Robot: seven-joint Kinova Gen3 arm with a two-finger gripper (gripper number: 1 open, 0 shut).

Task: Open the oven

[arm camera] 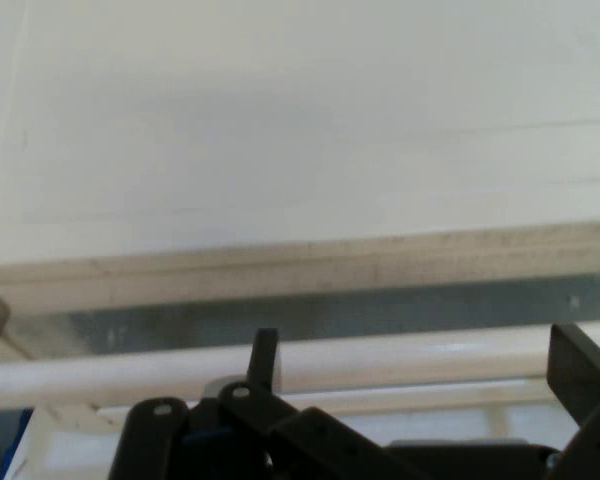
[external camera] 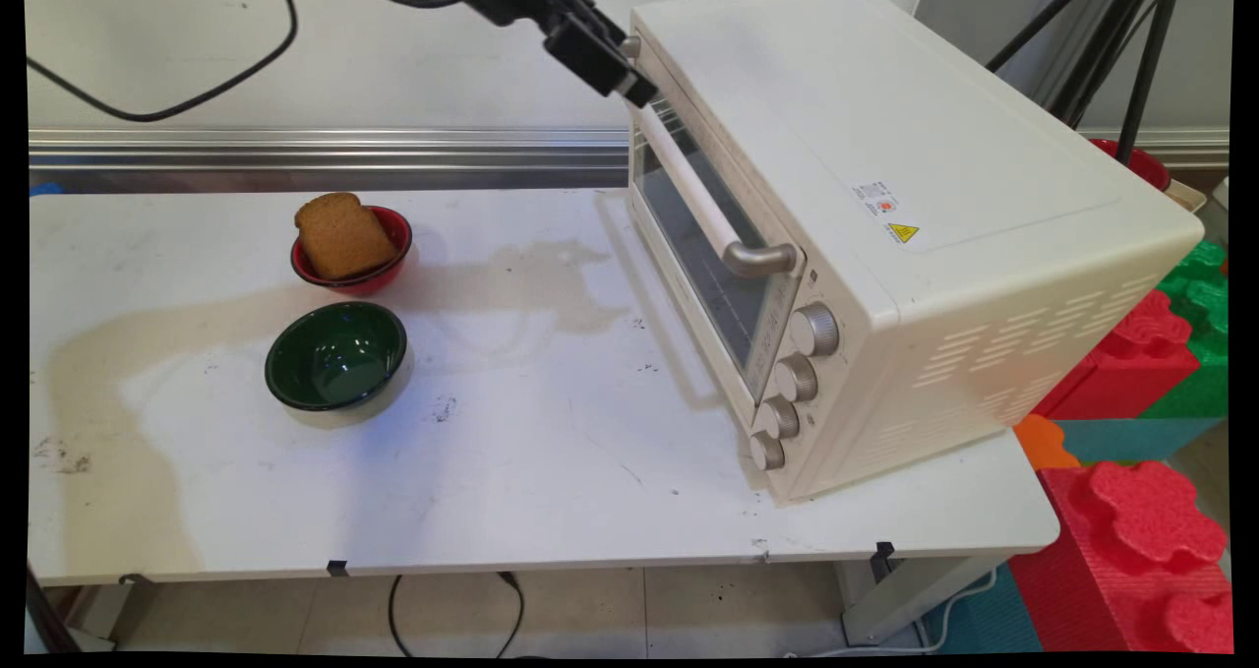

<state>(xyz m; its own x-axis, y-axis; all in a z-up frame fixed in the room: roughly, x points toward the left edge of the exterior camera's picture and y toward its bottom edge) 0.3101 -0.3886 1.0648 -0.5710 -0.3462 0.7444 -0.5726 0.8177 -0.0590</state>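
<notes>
The black gripper [external camera: 629, 83] is reaching down from the upper left to the far end of the toaster oven's [external camera: 885, 235] door handle [external camera: 703, 201], its jaws spread on either side of the white bar [arm camera: 310, 362]. The oven is sitting on the white desk's [external camera: 511, 471] right side, door shut. Well to the left, a red bowl [external camera: 374, 273] is holding a bread slice [external camera: 340, 235], with a green bowl [external camera: 336, 355] just in front

I work in a lab mock-up of a kitchen, not a real one. My white bench [external camera: 551, 491] is stained and scuffed, tape tabs along its front edge, with a toaster oven [external camera: 885, 245] on it. Loose cables [external camera: 167, 97] hang against a bare wall, black tripod legs [external camera: 1141, 48] stand behind, and foam blocks [external camera: 1141, 540] are stacked alongside.
</notes>
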